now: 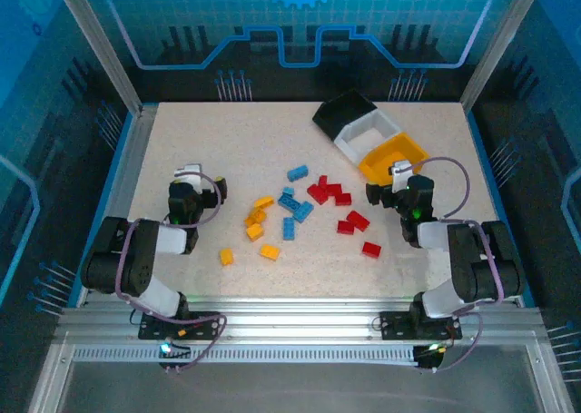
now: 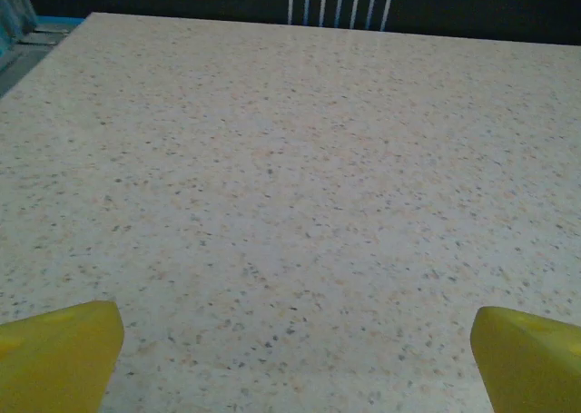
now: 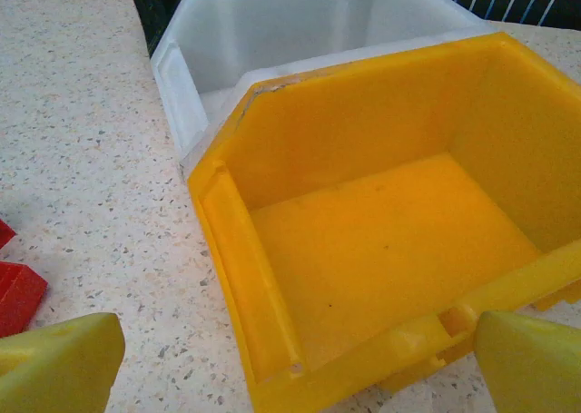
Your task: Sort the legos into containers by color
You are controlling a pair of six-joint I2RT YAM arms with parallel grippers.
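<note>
Just on the near side of the yellow bin [image 1: 390, 152], the right gripper [image 1: 399, 179] is hovering with its jaws spread wide and nothing between them. In the right wrist view its yellow fingers [image 3: 54, 363] are standing at the lower corners, and the yellow bin [image 3: 381, 240] is lying between and beyond them with its mouth open toward the camera. Behind the yellow bin and touching it, the white bin [image 1: 368, 133] is sitting, and the black bin [image 1: 343, 112] is sitting behind that, so the three are forming a slanting row running away to the far left.

Left of the yellow bin, the legos are lying loose on the table [image 1: 200, 132] in three rough groups. Closest to the bin, the red legos [image 1: 338, 204] are clustering just to its left and on its near side. One of the red legos [image 3: 16, 295] is showing at the left edge of the right wrist view. Farther left of the bin, the blue legos [image 1: 292, 209] are lying beside the red ones. Farther left again, the orange legos [image 1: 257, 224] are scattering toward the near edge.

Well apart from the yellow bin, past the orange legos on the far left, the left gripper [image 1: 193, 182] is hovering low over the table. Its jaws are standing fully open and holding nothing. In the left wrist view bare table [image 2: 290, 177] is stretching away between its fingers [image 2: 59, 354].
</note>
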